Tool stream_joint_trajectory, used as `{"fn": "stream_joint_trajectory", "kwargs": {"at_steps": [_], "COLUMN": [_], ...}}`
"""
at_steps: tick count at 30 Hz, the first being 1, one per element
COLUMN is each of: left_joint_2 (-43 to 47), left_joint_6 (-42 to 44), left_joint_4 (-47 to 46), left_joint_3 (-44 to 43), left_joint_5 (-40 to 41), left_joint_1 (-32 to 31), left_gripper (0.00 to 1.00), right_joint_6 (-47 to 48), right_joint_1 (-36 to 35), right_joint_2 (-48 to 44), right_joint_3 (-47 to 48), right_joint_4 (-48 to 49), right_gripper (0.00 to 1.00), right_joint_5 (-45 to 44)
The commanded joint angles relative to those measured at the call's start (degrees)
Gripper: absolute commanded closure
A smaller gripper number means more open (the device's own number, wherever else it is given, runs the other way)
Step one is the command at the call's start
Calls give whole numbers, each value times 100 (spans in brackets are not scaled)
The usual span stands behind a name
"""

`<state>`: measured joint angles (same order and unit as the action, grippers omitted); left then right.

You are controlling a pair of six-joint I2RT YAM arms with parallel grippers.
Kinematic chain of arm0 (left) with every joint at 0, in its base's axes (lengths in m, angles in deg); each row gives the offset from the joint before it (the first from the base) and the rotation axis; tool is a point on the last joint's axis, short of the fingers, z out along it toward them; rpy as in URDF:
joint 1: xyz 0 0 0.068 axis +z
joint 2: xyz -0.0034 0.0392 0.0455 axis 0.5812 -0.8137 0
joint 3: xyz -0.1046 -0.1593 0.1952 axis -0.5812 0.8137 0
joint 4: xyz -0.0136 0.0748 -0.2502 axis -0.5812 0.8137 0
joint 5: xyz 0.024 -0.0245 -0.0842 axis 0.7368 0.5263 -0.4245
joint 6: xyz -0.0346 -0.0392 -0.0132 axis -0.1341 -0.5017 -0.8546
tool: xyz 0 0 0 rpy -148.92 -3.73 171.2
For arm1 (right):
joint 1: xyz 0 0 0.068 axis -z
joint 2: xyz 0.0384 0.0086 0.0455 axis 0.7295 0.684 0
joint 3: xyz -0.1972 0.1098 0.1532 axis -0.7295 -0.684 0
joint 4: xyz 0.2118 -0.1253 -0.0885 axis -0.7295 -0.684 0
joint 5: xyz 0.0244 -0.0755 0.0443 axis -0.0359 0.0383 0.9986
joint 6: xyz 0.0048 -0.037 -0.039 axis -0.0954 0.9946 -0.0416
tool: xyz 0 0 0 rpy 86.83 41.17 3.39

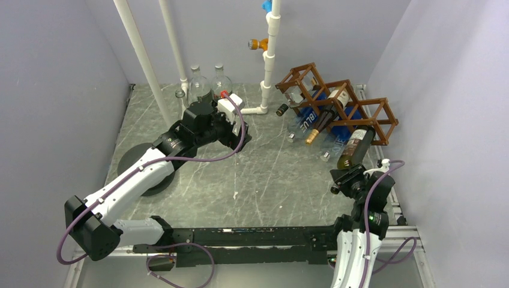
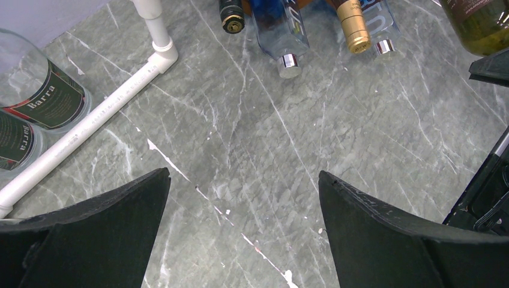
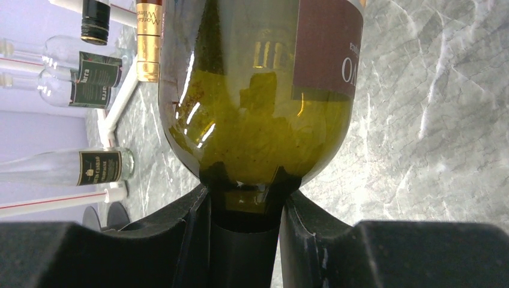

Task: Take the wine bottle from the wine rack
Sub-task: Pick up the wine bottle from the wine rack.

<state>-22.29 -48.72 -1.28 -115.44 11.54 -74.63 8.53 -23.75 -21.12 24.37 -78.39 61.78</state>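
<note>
The brown wooden wine rack stands at the back right, with several bottles lying in its cells. A green-yellow wine bottle with a dark red label is out of the rack, just in front of its near right cell, neck toward me. My right gripper is shut on its black-capped neck; in the right wrist view the bottle fills the frame and the fingers clamp the neck. My left gripper is open and empty above the marble floor, left of the rack.
White PVC pipes rise at the back and one lies on the floor. Clear "Barra" bottles stand at the back left. A gold-capped bottle and blue bottles lie in the rack. Grey walls close both sides.
</note>
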Motion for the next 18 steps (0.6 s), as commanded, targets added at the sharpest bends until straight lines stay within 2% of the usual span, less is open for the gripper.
{"fn": "stream_joint_trajectory", "kwargs": {"at_steps": [1, 18], "left_joint_2": [21, -42], "left_joint_6": [38, 12], "left_joint_4": [-148, -146], "left_joint_3": [31, 21], "left_joint_5": [-103, -148], "left_joint_1": [-9, -8], "left_gripper": [0, 0], "right_joint_6": [477, 573], "right_joint_1": [-103, -98], "right_joint_2": [-293, -359], "right_joint_3": [296, 264], "right_joint_4": [1802, 1656], "right_gripper": [100, 100], "right_joint_5": [930, 1360]}}
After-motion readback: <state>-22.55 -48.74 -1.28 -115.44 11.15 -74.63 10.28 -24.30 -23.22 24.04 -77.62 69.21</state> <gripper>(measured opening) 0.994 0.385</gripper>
